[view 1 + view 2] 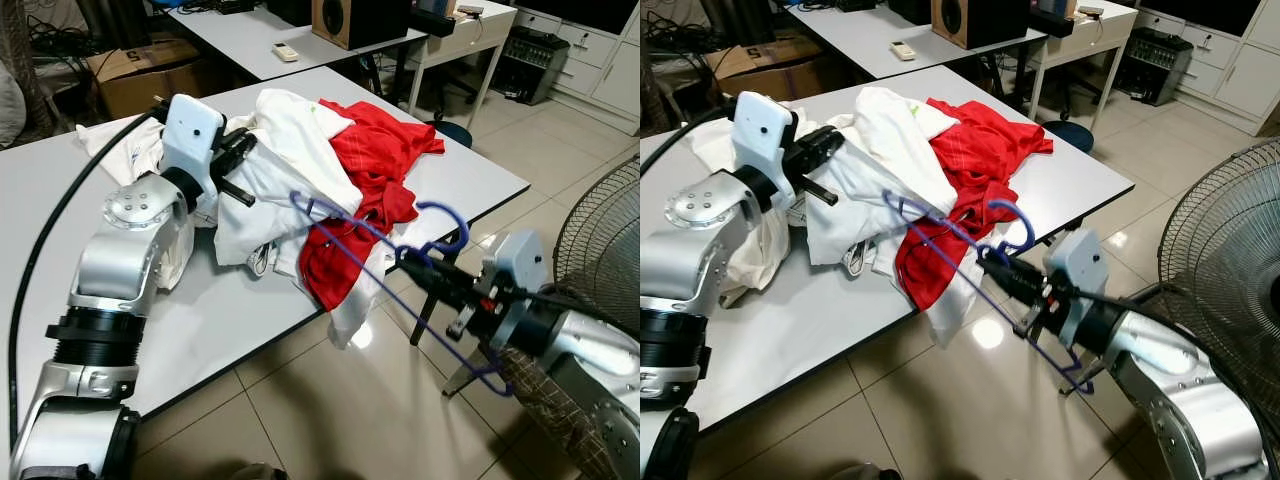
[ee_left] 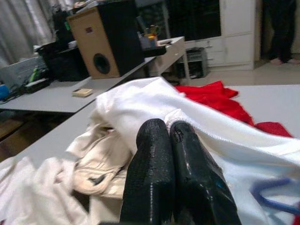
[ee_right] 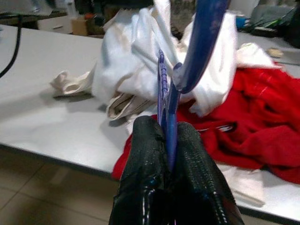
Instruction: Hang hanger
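Right pincer (image 1: 412, 262): I have it clenched on the blue hanger (image 1: 375, 240), gripping near the hook, held out over the tiled floor (image 1: 330, 400) just off the counter (image 1: 470, 180) edge, the hanger's far end reaching over the red garment (image 1: 375, 160) in the clothes pile. Left pincer (image 2: 176, 154): fingers pressed together on the white garment (image 1: 290, 135) atop the same pile on the counter. Surroundings: a standing fan (image 1: 600, 240) just beside my right arm, a speaker (image 1: 355, 20) on the farther desk.

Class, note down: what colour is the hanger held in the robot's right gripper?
Blue. The hanger shows best in the right wrist view, pinched by the right gripper.
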Robot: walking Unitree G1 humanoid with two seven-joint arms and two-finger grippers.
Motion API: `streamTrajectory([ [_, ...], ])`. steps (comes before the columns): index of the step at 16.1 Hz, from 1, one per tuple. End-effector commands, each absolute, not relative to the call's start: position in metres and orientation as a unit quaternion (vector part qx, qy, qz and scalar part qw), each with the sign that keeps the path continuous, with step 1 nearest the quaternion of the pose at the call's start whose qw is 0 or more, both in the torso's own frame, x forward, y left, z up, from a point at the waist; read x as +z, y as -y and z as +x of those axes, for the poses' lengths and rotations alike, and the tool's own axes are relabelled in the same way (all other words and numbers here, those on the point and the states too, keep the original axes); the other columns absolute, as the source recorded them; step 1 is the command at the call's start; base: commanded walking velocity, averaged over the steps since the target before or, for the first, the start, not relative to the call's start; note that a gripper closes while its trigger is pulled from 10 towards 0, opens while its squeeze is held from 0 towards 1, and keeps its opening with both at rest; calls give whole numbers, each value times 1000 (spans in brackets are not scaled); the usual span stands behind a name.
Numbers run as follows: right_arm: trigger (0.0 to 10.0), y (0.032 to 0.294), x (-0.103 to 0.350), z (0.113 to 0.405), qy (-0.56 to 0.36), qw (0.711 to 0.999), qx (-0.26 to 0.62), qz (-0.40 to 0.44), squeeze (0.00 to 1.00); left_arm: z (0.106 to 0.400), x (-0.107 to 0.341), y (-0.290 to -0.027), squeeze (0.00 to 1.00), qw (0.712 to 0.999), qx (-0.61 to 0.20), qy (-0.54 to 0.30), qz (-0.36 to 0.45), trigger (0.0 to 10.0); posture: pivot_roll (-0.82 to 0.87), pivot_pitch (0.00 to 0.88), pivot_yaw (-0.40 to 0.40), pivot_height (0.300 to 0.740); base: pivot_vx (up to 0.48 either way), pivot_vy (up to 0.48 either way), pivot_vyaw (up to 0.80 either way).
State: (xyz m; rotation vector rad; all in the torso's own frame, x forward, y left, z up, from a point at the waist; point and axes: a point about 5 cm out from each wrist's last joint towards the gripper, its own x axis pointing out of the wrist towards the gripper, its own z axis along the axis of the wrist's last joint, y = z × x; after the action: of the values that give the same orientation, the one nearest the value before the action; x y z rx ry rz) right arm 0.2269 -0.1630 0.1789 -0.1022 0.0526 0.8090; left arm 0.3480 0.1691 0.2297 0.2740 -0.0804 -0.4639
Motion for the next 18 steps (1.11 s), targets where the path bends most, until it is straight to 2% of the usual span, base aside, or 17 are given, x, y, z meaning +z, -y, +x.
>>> streamTrajectory([
  [1,10000,164,182,228,-18,922,384,-53,0,349,238,-163,0,958,-246,53,140,0,-192,0,34,740,0,0,0],
  [5,10000,164,195,234,29,922,377,-77,0,347,233,-158,0,950,-265,51,154,0,-193,1,35,740,0,0,0],
  [10,10000,160,196,235,29,915,390,-98,0,347,230,-161,0,949,-270,46,156,0,-196,0,37,740,0,0,0],
  [12,10000,161,192,236,21,912,397,-98,0,342,233,-153,0,942,-303,58,130,0,-197,0,37,740,0,0,0],
  [18,10000,153,187,242,14,907,410,-95,0,335,241,-145,0,924,-354,74,122,0,-189,0,47,740,0,0,0],
])
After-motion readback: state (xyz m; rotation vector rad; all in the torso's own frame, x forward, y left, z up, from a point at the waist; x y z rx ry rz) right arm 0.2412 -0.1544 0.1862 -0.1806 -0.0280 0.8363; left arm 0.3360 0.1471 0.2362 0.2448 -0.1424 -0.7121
